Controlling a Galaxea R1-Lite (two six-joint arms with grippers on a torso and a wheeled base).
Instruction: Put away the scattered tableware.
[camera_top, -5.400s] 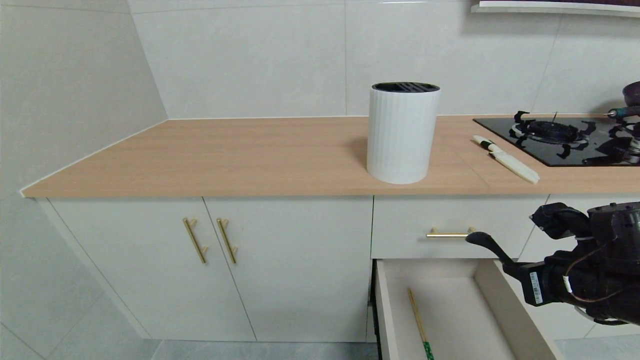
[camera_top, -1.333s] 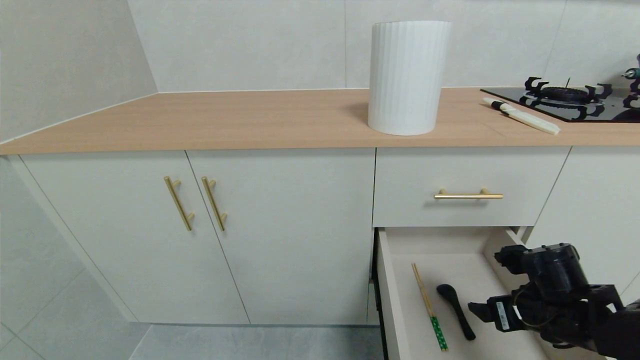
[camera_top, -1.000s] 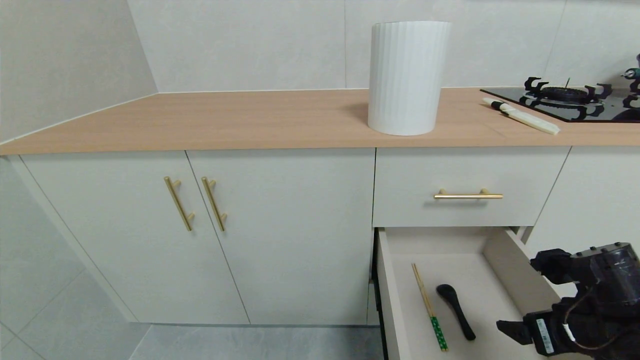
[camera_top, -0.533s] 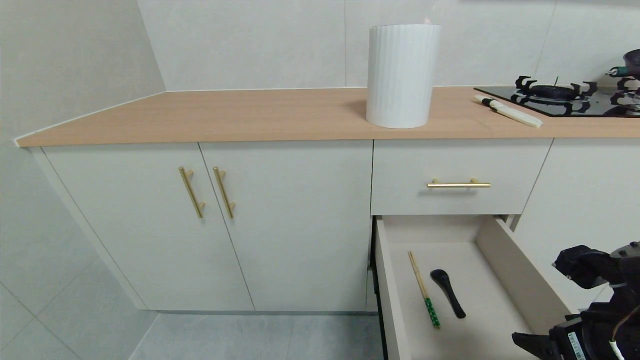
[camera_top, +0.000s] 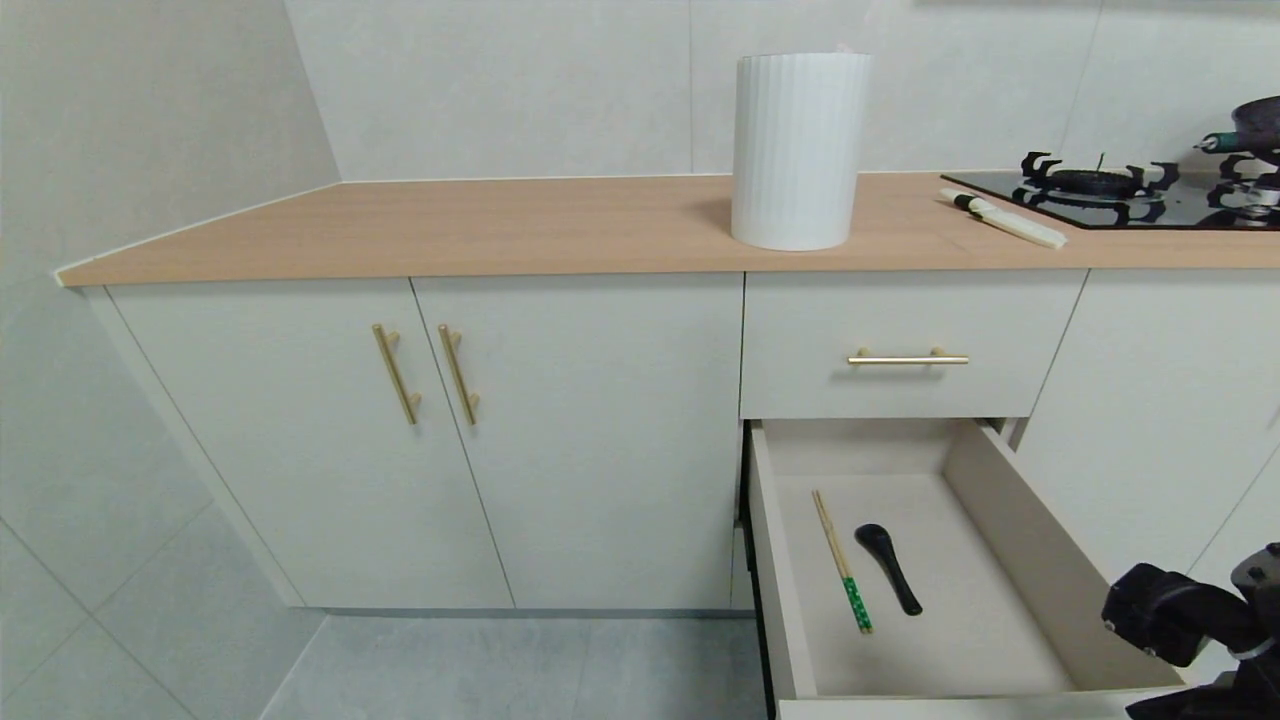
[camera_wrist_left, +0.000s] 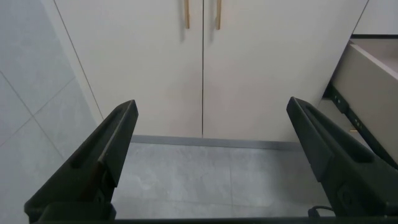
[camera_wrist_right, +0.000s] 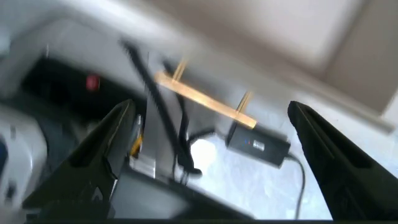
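Pale tiled walls back a long wooden bench (camera_top: 500, 225) with cupboards and drawers below. One piece is still out: a knife (camera_top: 1003, 218) flat on the bench, between a tall white ribbed holder (camera_top: 795, 150) and the stove (camera_top: 1100, 190). Its long axis runs on a slant, the dark-banded end toward the holder and the other end toward the bench's front edge.

The right arm (camera_top: 1170, 610) sits low by the front right corner of the open drawer (camera_top: 1020, 530), so the knife lies well above and beyond it. That arm looks the nearer one. The right fingers (camera_wrist_right: 93, 162) are spread wide with nothing in them. The left fingers (camera_wrist_left: 99, 155) are also wide and bare, facing the cupboard doors (camera_wrist_left: 205, 62).

Inside the drawer, chopsticks (camera_top: 840, 575) and a black spoon (camera_top: 888, 567) lie side by side, running front to back.
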